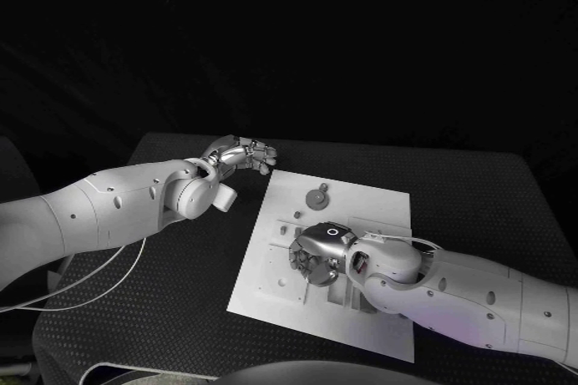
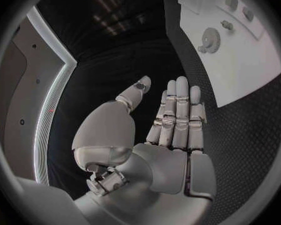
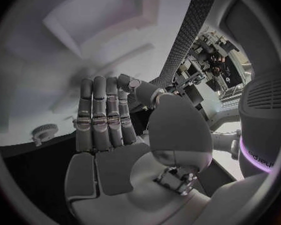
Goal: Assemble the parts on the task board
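The white task board lies slanted in the middle of the black table. A grey gear sits on the board's far part, with small grey parts just in front of it. My right hand hovers over the board's middle, hiding what lies beneath it. In the right wrist view the right hand has bent fingers and holds a small part, with the gear beyond it. My left hand is off the board, by its far left corner. In the left wrist view this left hand is spread and empty, the gear ahead of it.
A white cable loops from my left arm over the table's left side. Bare black tabletop surrounds the board. Grey rails stand on the board's near part beside my right wrist.
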Controlling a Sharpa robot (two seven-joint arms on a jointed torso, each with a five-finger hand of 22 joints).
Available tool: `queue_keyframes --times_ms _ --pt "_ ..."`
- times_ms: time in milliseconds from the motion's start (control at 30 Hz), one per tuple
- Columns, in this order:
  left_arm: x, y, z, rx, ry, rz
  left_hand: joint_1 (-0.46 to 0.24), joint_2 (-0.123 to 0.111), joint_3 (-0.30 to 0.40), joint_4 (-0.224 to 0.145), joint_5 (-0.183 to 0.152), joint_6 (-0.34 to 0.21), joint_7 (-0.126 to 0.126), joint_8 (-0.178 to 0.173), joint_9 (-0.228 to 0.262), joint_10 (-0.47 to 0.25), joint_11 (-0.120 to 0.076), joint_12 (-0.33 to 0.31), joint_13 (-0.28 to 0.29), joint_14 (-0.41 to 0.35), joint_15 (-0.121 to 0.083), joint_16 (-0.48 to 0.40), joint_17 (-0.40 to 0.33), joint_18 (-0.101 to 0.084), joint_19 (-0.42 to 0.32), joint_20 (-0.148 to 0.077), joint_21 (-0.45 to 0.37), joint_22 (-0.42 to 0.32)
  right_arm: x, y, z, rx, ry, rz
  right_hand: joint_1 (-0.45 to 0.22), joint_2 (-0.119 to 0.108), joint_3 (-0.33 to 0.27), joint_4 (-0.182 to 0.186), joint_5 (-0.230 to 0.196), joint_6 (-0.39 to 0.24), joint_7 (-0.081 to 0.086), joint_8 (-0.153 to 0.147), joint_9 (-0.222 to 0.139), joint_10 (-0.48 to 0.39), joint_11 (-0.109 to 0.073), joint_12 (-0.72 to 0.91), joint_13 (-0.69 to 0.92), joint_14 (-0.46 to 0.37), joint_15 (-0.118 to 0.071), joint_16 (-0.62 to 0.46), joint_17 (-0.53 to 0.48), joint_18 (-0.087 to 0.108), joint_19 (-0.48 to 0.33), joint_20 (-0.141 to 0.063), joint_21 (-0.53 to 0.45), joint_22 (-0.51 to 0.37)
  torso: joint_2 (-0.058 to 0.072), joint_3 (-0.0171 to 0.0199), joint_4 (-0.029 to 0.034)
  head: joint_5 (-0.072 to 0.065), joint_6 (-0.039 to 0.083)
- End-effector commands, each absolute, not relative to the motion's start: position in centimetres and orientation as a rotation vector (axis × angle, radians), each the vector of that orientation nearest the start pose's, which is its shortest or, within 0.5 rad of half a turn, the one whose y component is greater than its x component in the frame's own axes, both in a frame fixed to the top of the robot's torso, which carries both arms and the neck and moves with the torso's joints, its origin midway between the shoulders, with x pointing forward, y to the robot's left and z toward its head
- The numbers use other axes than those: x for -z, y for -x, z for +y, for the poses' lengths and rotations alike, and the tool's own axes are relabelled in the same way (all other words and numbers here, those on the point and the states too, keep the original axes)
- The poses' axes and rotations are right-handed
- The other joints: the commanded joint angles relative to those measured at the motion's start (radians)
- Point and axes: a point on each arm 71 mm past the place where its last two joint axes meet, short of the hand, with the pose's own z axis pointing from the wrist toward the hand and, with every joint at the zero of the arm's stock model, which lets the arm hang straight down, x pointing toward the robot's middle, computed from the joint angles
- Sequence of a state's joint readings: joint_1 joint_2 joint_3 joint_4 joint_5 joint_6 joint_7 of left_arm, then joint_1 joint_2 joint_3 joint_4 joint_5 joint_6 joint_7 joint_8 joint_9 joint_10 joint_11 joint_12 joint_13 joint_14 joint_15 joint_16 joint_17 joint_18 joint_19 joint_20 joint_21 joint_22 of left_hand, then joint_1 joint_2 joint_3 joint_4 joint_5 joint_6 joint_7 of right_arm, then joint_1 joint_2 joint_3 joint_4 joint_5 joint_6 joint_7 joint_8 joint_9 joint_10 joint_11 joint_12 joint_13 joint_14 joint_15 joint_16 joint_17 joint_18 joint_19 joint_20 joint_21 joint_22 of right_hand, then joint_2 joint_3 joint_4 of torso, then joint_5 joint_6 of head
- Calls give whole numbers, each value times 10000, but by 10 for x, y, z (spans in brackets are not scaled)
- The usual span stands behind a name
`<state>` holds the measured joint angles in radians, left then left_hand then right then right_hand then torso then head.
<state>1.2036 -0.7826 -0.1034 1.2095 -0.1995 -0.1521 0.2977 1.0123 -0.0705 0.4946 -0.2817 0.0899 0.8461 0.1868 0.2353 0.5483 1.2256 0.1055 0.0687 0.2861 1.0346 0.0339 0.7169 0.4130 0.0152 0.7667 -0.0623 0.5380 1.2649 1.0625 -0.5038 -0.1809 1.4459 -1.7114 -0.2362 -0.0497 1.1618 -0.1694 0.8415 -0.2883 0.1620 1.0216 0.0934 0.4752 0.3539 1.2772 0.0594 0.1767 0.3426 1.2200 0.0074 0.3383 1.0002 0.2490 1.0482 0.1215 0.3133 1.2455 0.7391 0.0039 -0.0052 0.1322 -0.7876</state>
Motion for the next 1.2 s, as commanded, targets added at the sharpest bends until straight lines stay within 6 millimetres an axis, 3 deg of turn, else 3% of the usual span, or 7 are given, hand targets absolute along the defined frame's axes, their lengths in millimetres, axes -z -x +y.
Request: queue_keyframes --times_ms 33,200,367,500,767,967,1200 --pt "219 -529 267 13162 9792 16033 -17 -58 -62 22 4 -73 -28 -4 -11 -52 -16 32 2 40 2 -48 16 24 74 -25 -48 11 298 -411 -50 -8072 6530 18105 -63 27 -44 5 76 -38 108 -52 16 -91 75 -80 9 -2 42 -84 11 128 -61 49 -92 7 1 8 -5 -6 17" --pt "219 -529 268 13155 9805 16056 -17 -66 -63 20 -7 -80 -26 -5 -12 -57 -15 30 1 38 3 -56 22 23 73 -25 -54 14 296 -411 -53 -8299 6213 17963 -234 -326 -128 96 -72 -337 241 -224 -19 -379 221 -275 -25 -218 170 -295 -31 122 -265 143 -222 34 2 5 -7 -13 24" --pt "219 -529 270 13114 9821 16034 -15 -78 -64 16 -24 -91 -23 -8 -15 -67 -11 26 -1 32 5 -69 30 23 71 -24 -63 18 293 -412 -56 -8378 5870 17667 -315 -848 -586 137 -224 -1295 648 -697 -179 -1311 652 -796 -261 -761 444 -637 -66 63 -830 303 -469 186 -3 3 -8 -27 31" --pt "219 -529 271 13105 9827 16034 -14 -82 -63 14 -32 -96 -21 -9 -16 -72 -9 24 -2 30 7 -75 34 22 70 -23 -67 21 291 -413 -59 -8325 5713 17511 -239 -1097 -704 195 -310 -1666 705 -832 -264 -1850 921 -1046 -467 -976 546 -739 -28 51 -1068 379 -561 330 2 3 -7 -41 38" --pt "219 -529 273 13062 9846 16020 -11 -86 -62 13 -39 -99 -20 -9 -17 -75 -8 23 -3 27 8 -83 39 22 68 -22 -73 24 282 -416 -66 -8241 5600 17298 -153 -1191 -674 236 -343 -1753 769 -838 -283 -1946 959 -1035 -534 -1045 578 -766 5 60 -1151 415 -603 409 2 8 -6 -69 58" --pt "219 -529 274 13039 9854 16008 -8 -85 -59 14 -45 -101 -19 -7 -17 -77 -7 24 -3 27 9 -89 45 22 69 -22 -78 27 261 -420 -77 -8403 5239 17006 -114 -1189 -619 295 -373 -1752 789 -815 -284 -1908 932 -989 -548 -1019 568 -750 30 82 -1132 428 -600 452 0 14 -8 -135 120" --pt "219 -528 276 13030 9848 15966 -7 -85 -58 15 -48 -100 -19 -6 -17 -76 -7 25 -3 28 9 -93 50 21 70 -21 -81 30 226 -436 -112 -8257 4436 16615 -106 -1158 -609 468 -374 -1733 648 -707 -276 -1581 757 -757 -552 -622 375 -524 201 128 -719 328 -432 645 0 10 -17 -294 251"
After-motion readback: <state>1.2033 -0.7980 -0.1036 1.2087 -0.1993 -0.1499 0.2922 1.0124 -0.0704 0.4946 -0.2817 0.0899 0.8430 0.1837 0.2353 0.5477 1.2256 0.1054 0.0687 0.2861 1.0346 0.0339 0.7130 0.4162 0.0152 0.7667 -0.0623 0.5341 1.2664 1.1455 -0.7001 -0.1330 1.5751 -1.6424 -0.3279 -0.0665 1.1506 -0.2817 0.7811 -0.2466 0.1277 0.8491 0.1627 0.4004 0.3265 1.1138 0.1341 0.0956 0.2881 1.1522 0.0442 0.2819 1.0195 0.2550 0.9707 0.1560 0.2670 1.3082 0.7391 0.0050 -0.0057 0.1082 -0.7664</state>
